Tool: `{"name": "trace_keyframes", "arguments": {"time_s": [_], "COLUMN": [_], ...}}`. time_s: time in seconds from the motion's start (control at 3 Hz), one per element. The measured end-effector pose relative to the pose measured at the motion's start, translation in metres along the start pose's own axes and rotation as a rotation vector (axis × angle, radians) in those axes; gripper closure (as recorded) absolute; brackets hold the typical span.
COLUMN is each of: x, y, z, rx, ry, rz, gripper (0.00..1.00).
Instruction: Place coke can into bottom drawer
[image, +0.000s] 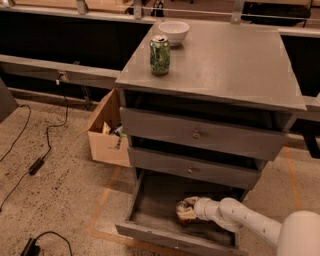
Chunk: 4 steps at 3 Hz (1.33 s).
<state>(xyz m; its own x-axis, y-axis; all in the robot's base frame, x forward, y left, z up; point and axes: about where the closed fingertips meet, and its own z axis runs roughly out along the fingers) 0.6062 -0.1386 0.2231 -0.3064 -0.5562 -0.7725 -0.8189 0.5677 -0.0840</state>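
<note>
The coke can, red-orange with a silver end, lies tilted low inside the open bottom drawer, the wide grey tray pulled out at the cabinet's foot. My gripper reaches into the drawer from the right on its white arm and is opening around the can, right of the drawer's middle. I cannot tell whether the can touches the drawer floor.
The two upper drawers are shut. A green can and a white bowl stand on the cabinet top. An open cardboard box sits on the floor left of the cabinet. Cables lie further left.
</note>
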Motion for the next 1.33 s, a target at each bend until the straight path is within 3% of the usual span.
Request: {"name": "trace_keyframes", "arguments": {"time_s": [0.67,1.0,1.33], "x": [0.007,0.012,0.016], "y": [-0.006,-0.009,-0.012], "z": [0.012,0.000,-0.033], "rx": [0.030,0.029,0.020], "ry": [-0.026,-0.005,0.024], "rz": [0.014,0.003,-0.012], "gripper": [0.12,0.00,0.02]}}
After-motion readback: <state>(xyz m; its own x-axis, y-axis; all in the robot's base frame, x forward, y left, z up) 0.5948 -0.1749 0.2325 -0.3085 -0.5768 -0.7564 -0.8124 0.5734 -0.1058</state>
